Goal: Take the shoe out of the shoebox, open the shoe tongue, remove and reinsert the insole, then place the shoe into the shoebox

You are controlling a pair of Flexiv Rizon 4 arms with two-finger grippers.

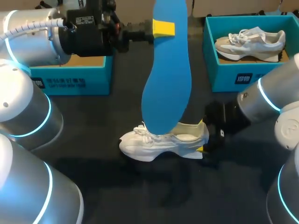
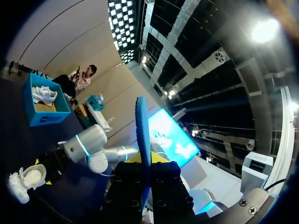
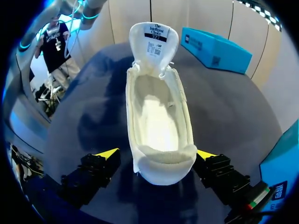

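A white shoe (image 1: 159, 142) lies on the dark table, toe toward my left side. Seen in the right wrist view, the shoe (image 3: 159, 121) has its tongue (image 3: 153, 39) folded far forward and its inside bare. My right gripper (image 1: 202, 136) stands open with the heel between its fingers; one yellow tip sits at the heel's side, the other stands a little apart. My left gripper (image 1: 163, 28) is held high above the table, shut on the heel end of a blue insole (image 1: 167, 70), whose toe is high above the shoe. The left wrist view shows the insole (image 2: 142, 140) edge-on between the fingers.
A teal shoebox (image 1: 233, 77) at the back right holds a second pale shoe (image 1: 250, 42). Another teal box (image 1: 70, 79) stands at the back left, partly behind my left arm. Open dark table lies in front of the shoe.
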